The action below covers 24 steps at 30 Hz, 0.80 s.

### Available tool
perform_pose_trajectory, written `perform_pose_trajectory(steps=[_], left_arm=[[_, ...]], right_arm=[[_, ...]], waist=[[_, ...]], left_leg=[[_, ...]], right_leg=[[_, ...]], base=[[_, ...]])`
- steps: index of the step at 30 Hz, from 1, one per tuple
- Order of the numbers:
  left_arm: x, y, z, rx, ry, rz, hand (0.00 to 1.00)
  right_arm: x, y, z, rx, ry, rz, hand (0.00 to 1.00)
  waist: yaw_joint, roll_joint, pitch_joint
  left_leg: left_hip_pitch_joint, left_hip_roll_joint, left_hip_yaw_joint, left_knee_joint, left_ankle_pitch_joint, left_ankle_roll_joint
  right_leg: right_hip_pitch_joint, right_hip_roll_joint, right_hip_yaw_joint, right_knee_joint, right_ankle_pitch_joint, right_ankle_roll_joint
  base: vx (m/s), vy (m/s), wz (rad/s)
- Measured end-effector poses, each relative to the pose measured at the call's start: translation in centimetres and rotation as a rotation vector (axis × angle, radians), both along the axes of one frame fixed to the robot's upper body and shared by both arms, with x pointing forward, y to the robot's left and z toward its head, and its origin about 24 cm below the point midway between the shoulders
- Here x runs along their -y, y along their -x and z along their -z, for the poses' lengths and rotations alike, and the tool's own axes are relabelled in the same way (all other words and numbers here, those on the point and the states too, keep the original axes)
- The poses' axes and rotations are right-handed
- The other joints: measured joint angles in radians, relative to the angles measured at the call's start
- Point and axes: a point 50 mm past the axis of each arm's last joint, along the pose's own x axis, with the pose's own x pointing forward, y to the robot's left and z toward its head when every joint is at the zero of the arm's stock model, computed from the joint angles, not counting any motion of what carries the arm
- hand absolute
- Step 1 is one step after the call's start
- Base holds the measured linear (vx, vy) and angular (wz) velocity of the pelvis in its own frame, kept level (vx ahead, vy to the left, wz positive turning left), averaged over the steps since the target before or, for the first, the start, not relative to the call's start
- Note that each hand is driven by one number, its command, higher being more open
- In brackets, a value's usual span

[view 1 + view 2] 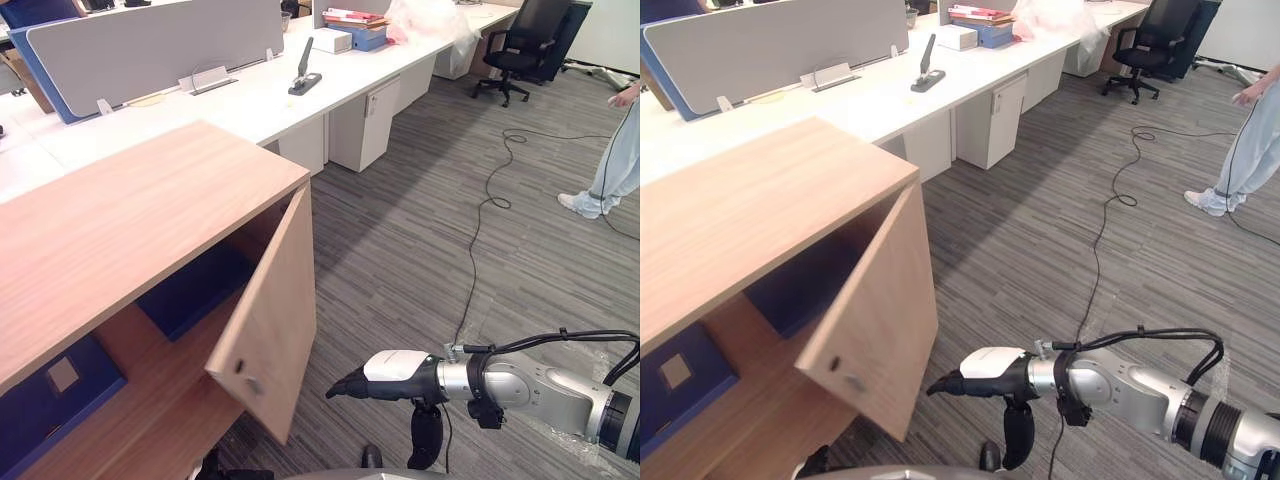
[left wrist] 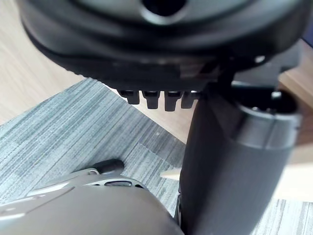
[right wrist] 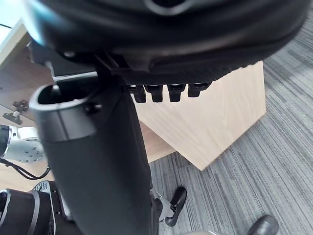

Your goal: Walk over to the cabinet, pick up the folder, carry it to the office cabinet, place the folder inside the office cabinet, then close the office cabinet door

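Note:
The wooden office cabinet stands at the left with its door swung half open toward me. Inside, a dark blue folder lies flat on the shelf, and a second blue folder with a pale label lies lower left. My right hand is open, its fingers straight and pointing at the door's outer face, a short gap away, holding nothing. The door's wooden panel shows past the right hand's fingers. My left hand is open and empty, low beside the cabinet over the carpet.
A long white desk with a grey divider runs behind the cabinet, white drawer units under it. A black office chair stands at the far right. A person stands on the striped carpet at the right edge.

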Motion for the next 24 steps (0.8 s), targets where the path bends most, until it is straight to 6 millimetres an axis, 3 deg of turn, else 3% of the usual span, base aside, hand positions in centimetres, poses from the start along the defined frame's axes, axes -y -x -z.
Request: perform_pose_trajectory(steps=[7,9,11,12,13,14,15,16,17,18,19,20,21,22,23,24], left_arm=[[-0.1,-0.5,-0.1,0.001,-0.007,0.04,1.0],[0.0,-0.7,-0.1,0.002,-0.009,0.069,1.0],[0.7,-1.2,-0.1,0.016,0.003,0.102,1.0],[1.3,-1.7,-0.1,0.024,0.015,0.126,1.0],[1.7,-1.8,-0.1,0.031,0.025,0.134,1.0],[2.2,-2.1,-0.1,0.049,0.034,0.159,1.0],[2.6,-2.3,-0.2,0.074,0.041,0.162,1.0],[2.8,-2.6,-0.3,0.087,0.046,0.163,1.0],[3.1,-2.7,-0.3,0.096,0.058,0.156,1.0],[3.0,-2.5,-0.4,0.108,0.059,0.138,1.0],[2.3,-2.4,-0.5,0.115,0.044,0.125,1.0],[1.3,-2.5,-0.7,0.119,0.019,0.106,1.0],[1.1,-2.1,-0.6,0.107,0.02,0.082,1.0],[0.7,-0.7,-0.4,0.065,0.023,0.016,1.0],[0.7,-0.1,-0.3,0.051,0.027,-0.01,1.0],[1.2,0.7,-0.2,0.048,0.055,-0.082,1.0]], right_arm=[[0.1,0.1,0.6,-0.038,0.027,0.012,1.0],[0.2,-0.4,2.5,-0.083,0.035,0.077,1.0],[0.9,-1.0,4.9,-0.125,0.071,0.176,1.0],[1.8,-1.3,6.8,-0.124,0.14,0.242,1.0],[2.6,-1.2,7.7,-0.13,0.175,0.288,1.0],[4.3,-0.7,9.7,-0.144,0.25,0.388,1.0],[6.3,-1.3,10.2,-0.109,0.241,0.559,1.0],[7.4,-1.4,10.4,-0.082,0.246,0.639,1.0],[9.3,-0.9,11.0,-0.048,0.271,0.76,1.0],[11.1,0.4,12.5,-0.054,0.286,0.964,1.0],[11.5,1.5,13.7,-0.084,0.269,1.116,1.0],[11.2,3.5,15.4,-0.143,0.255,1.271,1.0],[10.8,4.4,16.1,-0.176,0.25,1.33,1.0],[9.0,6.7,17.7,-0.257,0.202,1.464,1.0],[8.4,7.3,18.1,-0.273,0.167,1.531,1.0],[7.2,8.8,18.8,-0.325,0.112,1.661,1.0]], waist=[[0.01,-0.012,-0.007],[0.016,-0.009,-0.006],[0.029,0.01,0.008],[0.032,0.037,0.027],[0.033,0.046,0.032],[0.032,0.061,0.034],[0.024,0.073,0.041],[0.016,0.083,0.046],[0.01,0.104,0.05],[0.009,0.111,0.052],[0.01,0.089,0.051],[0.013,0.051,0.059],[0.022,0.049,0.062],[0.065,0.051,0.061],[0.068,0.051,0.061],[0.056,0.043,0.056]], left_leg=[[-0.002,-0.023,-0.025,0.001,0.001,0.0],[-0.001,-0.033,-0.06,0.004,0.003,0.001],[-0.002,-0.046,-0.091,0.009,0.006,0.006],[-0.003,-0.065,-0.136,0.014,0.009,0.019],[-0.011,-0.081,-0.163,0.02,0.012,0.025],[-0.037,-0.124,-0.238,0.035,0.019,0.036],[-0.076,-0.174,-0.329,0.065,0.02,0.054],[-0.095,-0.194,-0.381,0.086,0.02,0.061],[-0.121,-0.218,-0.459,0.111,0.02,0.064],[-0.147,-0.252,-0.564,0.127,0.024,0.066],[-0.168,-0.282,-0.633,0.128,0.027,0.062],[-0.189,-0.316,-0.701,0.121,0.042,0.043],[-0.195,-0.315,-0.724,0.111,0.052,0.035],[-0.205,-0.293,-0.74,0.096,0.062,0.037],[-0.209,-0.284,-0.744,0.096,0.066,0.035],[-0.234,-0.277,-0.768,0.124,0.073,0.019]], right_leg=[[0.015,-0.027,-0.021,0.0,-0.002,0.012],[0.035,-0.04,-0.053,0.0,-0.012,0.024],[0.031,-0.068,-0.08,0.053,-0.043,0.034],[0.023,-0.104,-0.117,0.133,-0.093,0.046],[0.011,-0.13,-0.139,0.19,-0.125,0.054],[-0.02,-0.193,-0.183,0.314,-0.196,0.072],[-0.047,-0.248,-0.177,0.422,-0.262,0.058],[-0.052,-0.246,-0.129,0.451,-0.288,0.02],[-0.05,-0.214,0.015,0.469,-0.321,-0.047],[-0.046,-0.148,0.276,0.49,-0.393,-0.102],[-0.03,-0.109,0.441,0.492,-0.443,-0.049],[-0.013,-0.098,0.53,0.499,-0.492,0.094],[-0.016,-0.095,0.507,0.515,-0.5,0.105],[-0.013,-0.075,0.452,0.525,-0.512,0.086],[-0.006,-0.071,0.42,0.526,-0.515,0.081],[0.026,-0.082,0.317,0.513,-0.522,0.071]], base=[[0.0,0.065,0.12],[-0.04,0.046,0.4],[-0.05,0.088,0.6],[-0.07,0.119,0.88],[-0.08,0.135,1.42],[-0.06,0.103,1.87],[-0.07,0.053,2.13],[-0.05,-0.029,2.19],[-0.05,-0.088,2.44],[-0.03,-0.179,2.71],[0.01,-0.303,2.99],[0.03,-0.328,2.23],[0.03,-0.382,1.92],[-0.01,-0.285,1.08],[-0.02,-0.291,1.6],[-0.02,-0.159,1.44]])
